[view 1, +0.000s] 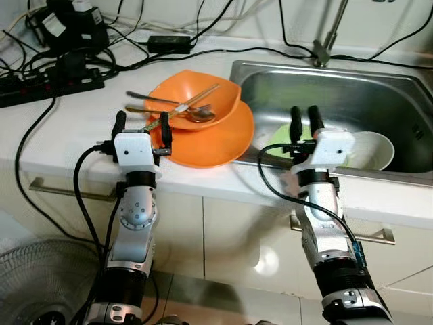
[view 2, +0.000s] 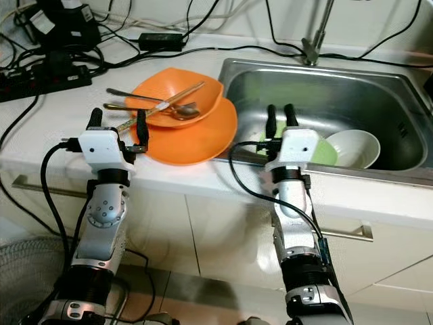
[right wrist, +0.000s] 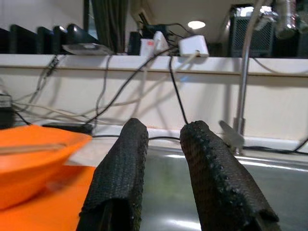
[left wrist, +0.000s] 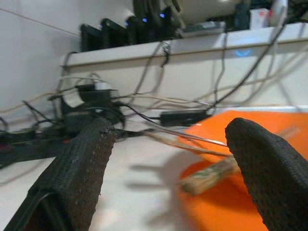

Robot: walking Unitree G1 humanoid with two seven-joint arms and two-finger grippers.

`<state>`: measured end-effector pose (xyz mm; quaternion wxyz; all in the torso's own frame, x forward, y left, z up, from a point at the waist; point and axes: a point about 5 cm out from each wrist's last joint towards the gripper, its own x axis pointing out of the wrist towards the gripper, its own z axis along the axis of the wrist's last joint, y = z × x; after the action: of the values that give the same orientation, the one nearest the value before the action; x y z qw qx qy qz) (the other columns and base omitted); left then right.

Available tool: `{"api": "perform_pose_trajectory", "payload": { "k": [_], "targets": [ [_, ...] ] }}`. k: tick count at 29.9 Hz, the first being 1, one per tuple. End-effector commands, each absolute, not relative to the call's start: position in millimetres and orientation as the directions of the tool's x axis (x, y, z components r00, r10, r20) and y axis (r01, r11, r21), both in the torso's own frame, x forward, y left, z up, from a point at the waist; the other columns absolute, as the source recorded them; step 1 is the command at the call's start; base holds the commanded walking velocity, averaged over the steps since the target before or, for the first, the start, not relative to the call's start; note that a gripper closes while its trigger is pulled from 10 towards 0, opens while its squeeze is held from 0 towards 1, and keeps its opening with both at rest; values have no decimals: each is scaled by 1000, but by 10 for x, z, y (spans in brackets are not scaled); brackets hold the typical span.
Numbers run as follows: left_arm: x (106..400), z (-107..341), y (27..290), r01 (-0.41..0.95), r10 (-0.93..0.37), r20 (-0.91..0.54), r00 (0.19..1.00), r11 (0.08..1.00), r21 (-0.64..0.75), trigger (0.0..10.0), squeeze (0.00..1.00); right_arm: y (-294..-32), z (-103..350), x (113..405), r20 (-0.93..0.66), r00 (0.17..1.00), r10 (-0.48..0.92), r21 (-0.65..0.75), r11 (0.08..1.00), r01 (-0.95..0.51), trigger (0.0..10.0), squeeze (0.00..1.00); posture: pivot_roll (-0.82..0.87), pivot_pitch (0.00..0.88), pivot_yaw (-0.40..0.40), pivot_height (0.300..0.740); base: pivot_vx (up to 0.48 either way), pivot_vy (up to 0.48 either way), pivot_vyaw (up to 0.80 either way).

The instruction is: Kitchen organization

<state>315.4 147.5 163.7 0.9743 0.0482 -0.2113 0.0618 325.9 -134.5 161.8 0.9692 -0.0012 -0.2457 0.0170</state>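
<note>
While orange bowl [view 1: 196,98] holds spoons [view 1: 193,114] | sink [view 1: 379,88]: white bowl [view 1: 371,149]

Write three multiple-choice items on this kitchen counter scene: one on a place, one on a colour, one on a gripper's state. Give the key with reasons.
1. Where does the white round bowl sit?
A. inside the steel sink
B. on the orange plate
C. on the floor

2. What colour is the bowl holding the metal spoons?
A. green
B. orange
C. white

3. How do the left gripper's fingers stand?
A. shut on a spoon
B. open, holding nothing
C. shut on the plate rim

Key: 1 A, the white bowl lies in the basin beside a green dish. 2 B, the orange bowl rests on an orange round plate. 3 B, the left wrist view shows a wide gap between the fingers.
</note>
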Motion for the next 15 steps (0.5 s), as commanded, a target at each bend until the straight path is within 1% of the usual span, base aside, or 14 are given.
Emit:
{"api": "perform_pose_trajectory", "payload": {
  "k": [1, 5, 9, 11, 13, 15],
  "targets": [
    [3135, 1678, 1492, -153, 110, 440, 891, 986, 65, 10000, 0, -1356, 1670, 3276, 491, 870, 31, -5, 999, -33, 10000, 0, 98, 66, 15, 740, 0, 0, 0],
    [3120, 1669, 1502, -157, 116, 440, 891, 986, 57, 10000, 0, -1349, 1674, 3274, 493, 869, 32, -2, 999, -36, 10000, 0, 98, 57, 14, 740, 0, 0, 0],
    [3117, 1613, 1507, -146, 125, 409, 904, 989, 20, 10000, 0, -1343, 1672, 3274, 493, 869, 35, -2, 999, -39, 10000, 0, 99, 54, 12, 740, 0, 0, 0],
    [3129, 1556, 1487, -110, 103, 374, 922, 994, -3, 10000, 0, -1340, 1674, 3276, 493, 869, 37, -3, 999, -40, 10000, 0, 98, 55, 12, 740, 0, 0, 0],
    [3138, 1500, 1412, -44, 49, 336, 941, 999, -22, 10000, 0, -1343, 1674, 3276, 493, 869, 36, -2, 999, -40, 10000, 0, 98, 57, 12, 740, 0, 0, 0],
    [3140, 1486, 1378, -18, 29, 325, 945, 999, -37, 10000, 0, -1345, 1675, 3277, 493, 869, 35, -2, 999, -39, 10000, 0, 97, 58, 11, 740, 0, 0, 0]
  ]
}}
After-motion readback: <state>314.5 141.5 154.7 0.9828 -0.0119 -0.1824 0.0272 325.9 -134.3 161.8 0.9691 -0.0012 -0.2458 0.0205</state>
